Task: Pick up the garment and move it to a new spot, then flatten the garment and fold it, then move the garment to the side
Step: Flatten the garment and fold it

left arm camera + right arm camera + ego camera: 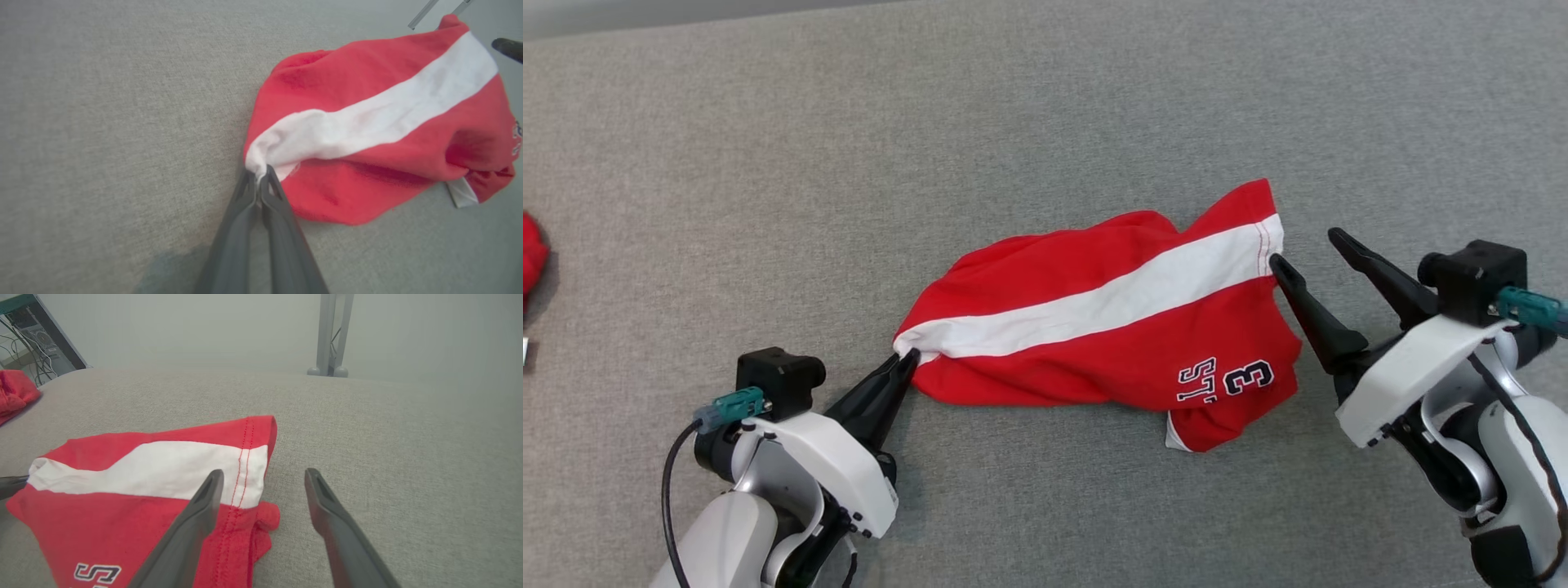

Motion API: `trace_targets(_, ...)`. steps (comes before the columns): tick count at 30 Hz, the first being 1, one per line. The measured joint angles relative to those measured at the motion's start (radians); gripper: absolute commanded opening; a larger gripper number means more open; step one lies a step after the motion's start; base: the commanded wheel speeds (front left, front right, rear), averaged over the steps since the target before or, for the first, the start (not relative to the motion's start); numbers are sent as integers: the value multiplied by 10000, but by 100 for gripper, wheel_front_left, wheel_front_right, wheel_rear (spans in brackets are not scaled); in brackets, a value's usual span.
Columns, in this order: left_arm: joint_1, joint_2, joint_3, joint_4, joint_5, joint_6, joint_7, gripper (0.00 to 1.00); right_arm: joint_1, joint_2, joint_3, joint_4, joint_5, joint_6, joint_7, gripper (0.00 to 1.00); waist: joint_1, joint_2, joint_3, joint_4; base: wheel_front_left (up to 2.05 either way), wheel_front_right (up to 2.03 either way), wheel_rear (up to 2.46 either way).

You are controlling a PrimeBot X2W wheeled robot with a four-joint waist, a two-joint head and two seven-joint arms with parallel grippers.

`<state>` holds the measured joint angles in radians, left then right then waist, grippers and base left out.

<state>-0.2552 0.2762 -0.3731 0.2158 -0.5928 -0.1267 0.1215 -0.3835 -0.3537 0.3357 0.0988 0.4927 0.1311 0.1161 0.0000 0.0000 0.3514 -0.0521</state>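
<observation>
The garment (1111,327) is a red shirt with a wide white stripe and dark lettering, lying crumpled on the grey table (1045,106). My left gripper (907,359) is shut on the garment's left end, pinching the white stripe (327,130) where it meets the red; the left wrist view shows the fingertips (261,175) pressed together on the cloth. My right gripper (1303,249) stands open at the garment's right edge. In the right wrist view one of its fingers (204,498) is above the hemmed edge of the garment (163,473) and the other over bare table.
Another red cloth (531,253) lies at the table's far left edge, also visible as a red heap (14,394) in the right wrist view. A metal stand (331,335) rises beyond the table's far edge. Bare grey surface surrounds the garment on all sides.
</observation>
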Motion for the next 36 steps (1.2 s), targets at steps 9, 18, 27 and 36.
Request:
trace_targets(9,-418,-92,-431,293,-127,-33,-529,0,-1074,-556,1273,834,1011,-2,140,36,0,0,399,509,0,0,0)
trace_targets(18,-587,128,-297,-98,75,79,-1227,0,-777,-1055,1076,-105,2092,-2,-291,0,0,0,255,592,0,0,0)
trace_targets(27,-812,1139,368,-2857,560,855,-857,0,-588,-1060,-272,-1990,3129,-4,-844,0,0,0,-436,402,0,0,0)
trace_targets(36,-766,1818,1216,-5791,746,1797,-94,0,-689,-965,-1678,-3421,3519,-2,-1106,0,0,0,-1195,114,0,0,0)
